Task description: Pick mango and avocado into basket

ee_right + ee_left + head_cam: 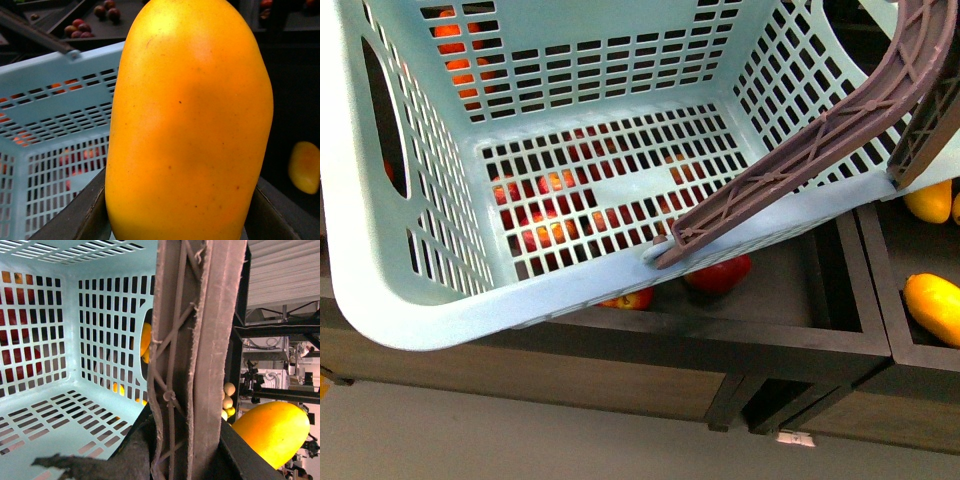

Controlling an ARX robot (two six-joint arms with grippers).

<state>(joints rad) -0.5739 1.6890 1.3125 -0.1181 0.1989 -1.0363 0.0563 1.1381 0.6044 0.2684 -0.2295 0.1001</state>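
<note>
The light teal basket [570, 290] fills the front view, tilted and held up above the shelf; nothing lies in it. My left gripper [190, 460] is shut on its brown ribbed handle [200, 365], which also shows in the front view [820, 150]. My right gripper [180, 215] is shut on the yellow-orange mango [190, 125], holding it upright beside the basket's rim [55, 75]. The mango also shows in the left wrist view [272, 432], just past the handle. The avocado is out of view. Neither gripper shows in the front view.
Red apples [720, 272] lie in a dark shelf bin under the basket. More yellow fruits [932, 305] lie in the bin to the right; one shows in the right wrist view [304, 167]. Dark round fruits [80, 30] lie in a farther bin.
</note>
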